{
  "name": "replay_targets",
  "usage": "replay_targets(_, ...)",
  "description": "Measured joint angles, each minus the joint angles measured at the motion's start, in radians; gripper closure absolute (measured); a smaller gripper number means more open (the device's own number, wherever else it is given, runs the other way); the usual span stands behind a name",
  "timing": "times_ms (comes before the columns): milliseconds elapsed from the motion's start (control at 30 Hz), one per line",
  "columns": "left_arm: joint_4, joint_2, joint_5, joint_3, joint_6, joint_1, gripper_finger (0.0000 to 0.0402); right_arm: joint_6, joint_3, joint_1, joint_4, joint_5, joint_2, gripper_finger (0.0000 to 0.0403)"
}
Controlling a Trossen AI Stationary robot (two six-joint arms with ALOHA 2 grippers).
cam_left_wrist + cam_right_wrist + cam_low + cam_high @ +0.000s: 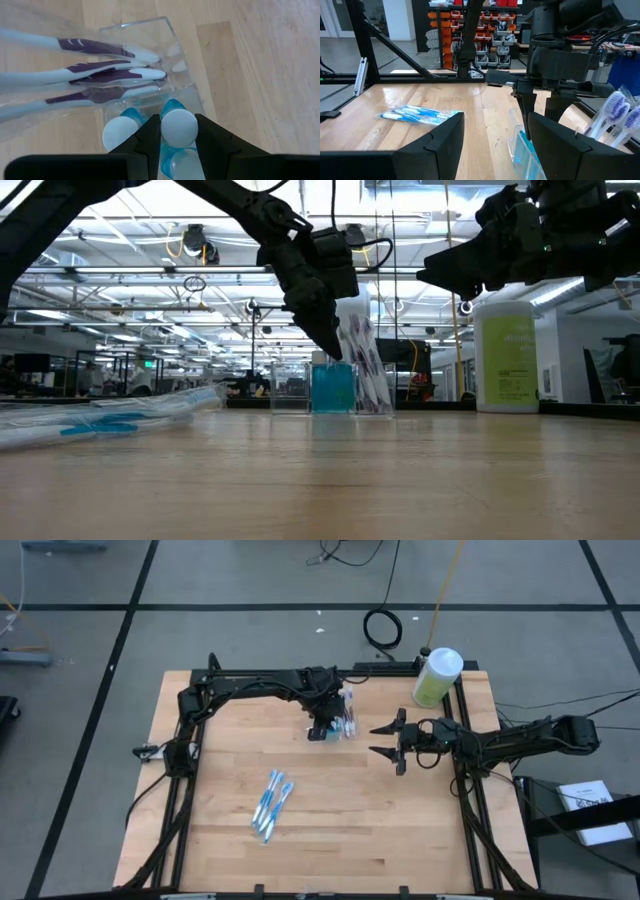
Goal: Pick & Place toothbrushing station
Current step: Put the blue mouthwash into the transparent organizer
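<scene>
Toothbrushing station [340,722] sits at the desk's [330,830] 12 o'clock, where the left tool [178,131] pinches a white-capped blue bottle [178,127] that could tip it, while the right tool [388,741] waits, fingers apart.

Two dark robot arms over a light wooden table [330,840]

The left gripper [322,727] is down at a small clear plastic holder [345,720] near the back of the table. The right gripper [385,740] hangs beside it, fingers wide apart. Blue and white toothbrushes in clear wrap [270,805] lie in the middle. A green bottle with a white cap [437,676] stands at the back right corner.
</scene>
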Motion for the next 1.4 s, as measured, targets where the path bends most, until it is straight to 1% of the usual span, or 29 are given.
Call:
replay_targets(1133,0.0,0.029,-0.007,0.002,-0.028,-0.006,0.0297,0.007,0.0,0.0,0.004,0.0,0.0,0.019)
replay_targets(1233,0.0,0.029,-0.009,0.002,-0.063,-0.007,0.0284,0.007,0.0,0.0,0.004,0.0,0.0,0.019)
replay_targets(1400,-0.012,0.032,-0.024,-0.001,-0.086,-0.008,0.0237,0.007,0.0,0.0,0.002,0.0,0.0,0.019)
